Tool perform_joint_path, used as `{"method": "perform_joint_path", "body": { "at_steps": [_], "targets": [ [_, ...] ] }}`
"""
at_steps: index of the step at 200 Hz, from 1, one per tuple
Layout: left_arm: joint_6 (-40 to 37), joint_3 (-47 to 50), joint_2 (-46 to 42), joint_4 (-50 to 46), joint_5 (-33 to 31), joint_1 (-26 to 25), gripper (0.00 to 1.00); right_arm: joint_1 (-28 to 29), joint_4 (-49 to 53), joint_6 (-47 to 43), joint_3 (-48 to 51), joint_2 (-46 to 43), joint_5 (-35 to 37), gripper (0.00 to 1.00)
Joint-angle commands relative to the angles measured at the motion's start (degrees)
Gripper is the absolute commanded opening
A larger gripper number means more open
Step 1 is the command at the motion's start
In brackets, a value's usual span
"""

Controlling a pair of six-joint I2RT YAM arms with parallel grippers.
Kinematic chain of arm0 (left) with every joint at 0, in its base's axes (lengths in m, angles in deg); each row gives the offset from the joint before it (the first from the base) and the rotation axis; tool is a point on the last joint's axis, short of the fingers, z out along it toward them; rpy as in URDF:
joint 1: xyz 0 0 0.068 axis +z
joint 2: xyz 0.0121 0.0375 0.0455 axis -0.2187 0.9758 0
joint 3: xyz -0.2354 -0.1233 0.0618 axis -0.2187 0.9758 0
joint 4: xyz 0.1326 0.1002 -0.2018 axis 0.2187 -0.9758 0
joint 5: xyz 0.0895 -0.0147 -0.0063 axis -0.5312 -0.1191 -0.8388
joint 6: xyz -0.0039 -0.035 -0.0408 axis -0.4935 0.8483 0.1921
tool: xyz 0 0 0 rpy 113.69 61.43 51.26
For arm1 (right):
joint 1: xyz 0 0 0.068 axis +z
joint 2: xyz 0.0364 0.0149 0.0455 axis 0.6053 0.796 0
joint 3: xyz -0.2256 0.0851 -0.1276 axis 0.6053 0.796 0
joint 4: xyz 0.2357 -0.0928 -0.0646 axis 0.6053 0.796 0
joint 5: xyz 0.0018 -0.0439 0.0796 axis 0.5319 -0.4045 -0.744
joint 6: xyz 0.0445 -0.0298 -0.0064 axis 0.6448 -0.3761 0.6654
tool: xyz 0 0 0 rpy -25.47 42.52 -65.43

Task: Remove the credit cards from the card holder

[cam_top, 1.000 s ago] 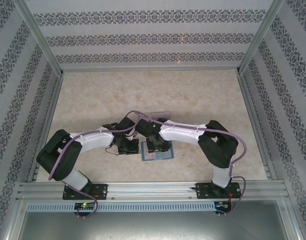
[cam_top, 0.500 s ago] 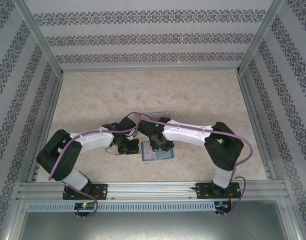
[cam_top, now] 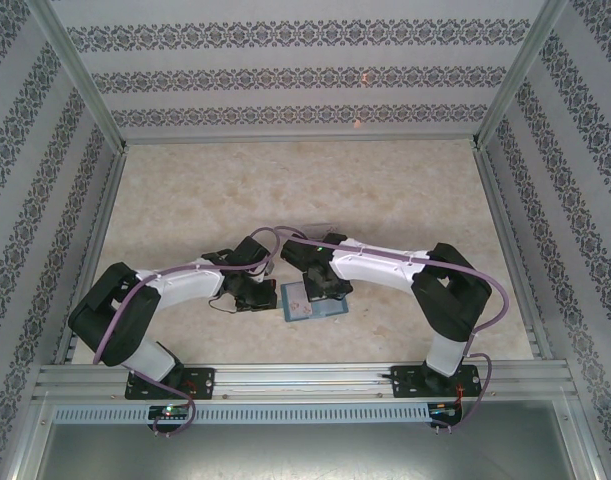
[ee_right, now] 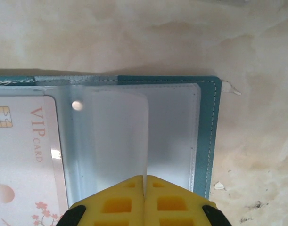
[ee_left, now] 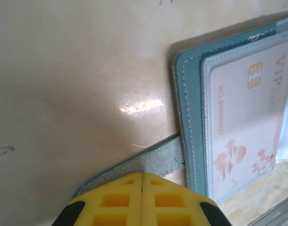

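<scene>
Item: card holder (cam_top: 307, 308), teal, lying open and flat on the table (cam_top: 385, 190) near its front edge, between the two arms. Contents seen: one pale card (ee_left: 242, 127) marked VIP with a gold chip, lodged inside a clear pocket on the holder's left half; no further cards can be made out. Left fingers (ee_left: 134, 193): pressed together at the holder's left edge, apparently pinching the grey tab (ee_left: 158, 162) that sticks out from the cover. Right fingers (ee_right: 134, 197): pressed together over the holder's right half, pinching a loose clear sleeve (ee_right: 115, 141) whose edge runs straight into the seam between them; that sleeve looks empty. Key relation: the card (ee_right: 26, 155) lies to the left of the right fingers, past the lifted sleeve, its long axis parallel to the holder's stitched left edge. The left fingers are just beside that half and nearer the card. Which end of the pocket is open cannot be told. Judgement: card not yet withdrawn; the tab hold should keep the holder from sliding.
</scene>
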Motion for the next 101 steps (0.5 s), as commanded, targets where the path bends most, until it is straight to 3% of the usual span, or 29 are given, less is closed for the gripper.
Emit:
{"method": "perform_joint_path", "body": {
  "at_steps": [1, 62, 101],
  "targets": [
    [2.29, 2.39, -0.04, -2.37, 0.35, 0.13, 0.01, -0.93, 1.45, -2.12, 1.40, 0.78, 2.39, 0.02],
    [2.39, -2.17, -1.54, -5.12, 0.30, 0.15, 0.01, -1.34, 0.93, -1.78, 4.04, 0.45, 3.54, 0.27],
    [2.57, -5.20, -2.51, -6.31, 1.54, 0.07, 0.02, -1.68, 0.32, -1.46, 5.44, -0.39, 3.50, 0.32]
  ]
}}
